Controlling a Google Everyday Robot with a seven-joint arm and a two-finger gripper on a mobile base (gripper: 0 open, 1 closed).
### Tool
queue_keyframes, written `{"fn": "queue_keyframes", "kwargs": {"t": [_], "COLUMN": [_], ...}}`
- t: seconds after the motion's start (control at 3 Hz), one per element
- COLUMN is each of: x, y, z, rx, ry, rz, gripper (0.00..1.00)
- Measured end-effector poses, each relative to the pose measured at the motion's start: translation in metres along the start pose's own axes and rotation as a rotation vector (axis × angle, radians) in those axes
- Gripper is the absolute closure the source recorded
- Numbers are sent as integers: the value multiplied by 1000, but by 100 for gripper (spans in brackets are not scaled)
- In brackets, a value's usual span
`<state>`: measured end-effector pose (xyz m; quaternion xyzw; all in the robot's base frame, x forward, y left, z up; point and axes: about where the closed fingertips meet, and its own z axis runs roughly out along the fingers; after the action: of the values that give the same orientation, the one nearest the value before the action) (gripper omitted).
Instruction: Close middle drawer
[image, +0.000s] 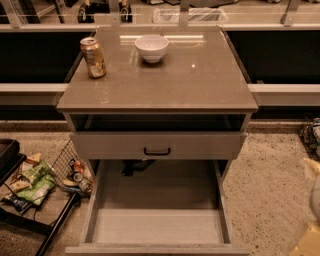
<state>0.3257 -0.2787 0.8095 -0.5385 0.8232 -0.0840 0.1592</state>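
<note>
A can (93, 57) and a bowl (151, 48) stand on the cabinet's surface (200, 85). Below, the middle drawer (157, 226) is pulled far out and untouched. The pincer (310, 232) hangs at the right edge, well apart, and I cannot tell whether it is wide or narrow. This looks like the approach; next it must reach the drawer front and push inward.

No readable text anywhere

Cream-white plastic-shelled claw (306, 242) sits low in the lower right corner, partly cut off by the frame edge. A pale rounded wrist segment (315, 197) sits just above it, along the right edge.
</note>
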Motion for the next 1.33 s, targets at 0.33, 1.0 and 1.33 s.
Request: {"fn": "queue_keyframes", "kwargs": {"t": [0.33, 1.0, 1.33], "x": [19, 24, 15], "y": [44, 72, 81], "z": [68, 108, 129], "rx": [-57, -151, -168], "ry": [5, 0, -11], "rz": [26, 54, 37], "gripper": [0, 0, 0]}}
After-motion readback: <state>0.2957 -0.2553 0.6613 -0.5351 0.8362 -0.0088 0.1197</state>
